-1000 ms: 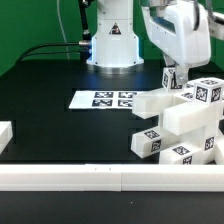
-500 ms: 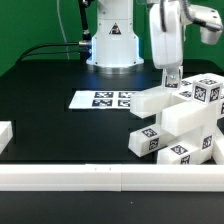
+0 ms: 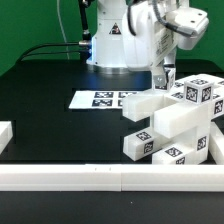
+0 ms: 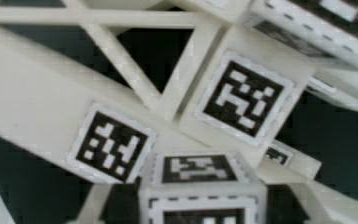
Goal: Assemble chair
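On the black table [image 3: 50, 110], the arm reached down; its gripper [image 3: 166, 78] clasped the white blocky tagged plastic chair [image 3: 175, 120].

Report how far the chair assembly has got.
Looks done: several white chair pieces sit joined in a cluster near the front border rail, beside the marker board. In hand: the gripper is down on the cluster's top; its jaws' grip is unclear. Left: the tagged cube on top is still to be screwed tight.
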Available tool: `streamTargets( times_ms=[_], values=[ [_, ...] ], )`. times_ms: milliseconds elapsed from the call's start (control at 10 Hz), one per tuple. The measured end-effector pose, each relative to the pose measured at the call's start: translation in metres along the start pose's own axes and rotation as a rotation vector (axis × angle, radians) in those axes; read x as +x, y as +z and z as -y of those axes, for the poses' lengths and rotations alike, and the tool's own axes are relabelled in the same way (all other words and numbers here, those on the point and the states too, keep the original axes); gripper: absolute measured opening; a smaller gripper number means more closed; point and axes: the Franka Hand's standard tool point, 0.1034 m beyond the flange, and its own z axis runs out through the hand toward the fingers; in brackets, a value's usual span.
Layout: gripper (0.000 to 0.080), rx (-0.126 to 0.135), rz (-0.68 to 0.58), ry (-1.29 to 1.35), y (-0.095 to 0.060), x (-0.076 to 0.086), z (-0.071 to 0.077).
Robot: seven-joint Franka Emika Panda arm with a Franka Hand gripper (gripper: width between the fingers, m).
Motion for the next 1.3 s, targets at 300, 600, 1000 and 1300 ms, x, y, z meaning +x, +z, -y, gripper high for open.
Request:
streamTargets(
  times_ms=[300, 600, 1000, 1300],
  values=[
    [0.0282, 0.011, 0.030, 0.144, 0.001, -0.008, 0.000],
    [0.0282, 0.018, 0.068, 0.152, 0.005, -0.018, -0.006],
    [0.0637, 0.009, 0.062, 0.065, 0.006, -0.016, -0.007],
    [0.0649, -0.085, 0.059, -0.354, -0.002, -0.014, -0.011]
  ],
)
